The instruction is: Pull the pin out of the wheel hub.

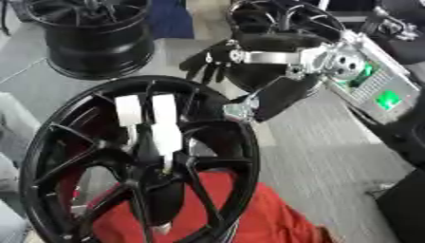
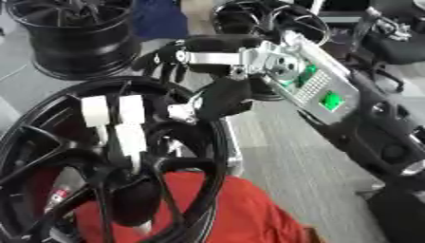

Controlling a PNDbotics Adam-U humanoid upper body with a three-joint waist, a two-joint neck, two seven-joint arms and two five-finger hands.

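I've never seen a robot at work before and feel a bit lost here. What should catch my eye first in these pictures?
First, the big glossy black spoked wheel hub standing in the lower left, with three white rectangular tabs at its middle and a red cloth behind it. Next, the robot's right hand, black with hanging, relaxed fingers, hovers just above the hub's upper rim, on a silver arm with a green-lit panel reaching in from the right.

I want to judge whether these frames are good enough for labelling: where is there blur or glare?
Left eye view: the right hand above the wheel hub is smeared, fingers still easy to tell apart; the green lights on the forearm bloom. Right eye view: the white pin in the spokes is soft-edged; the red cloth stays readable.
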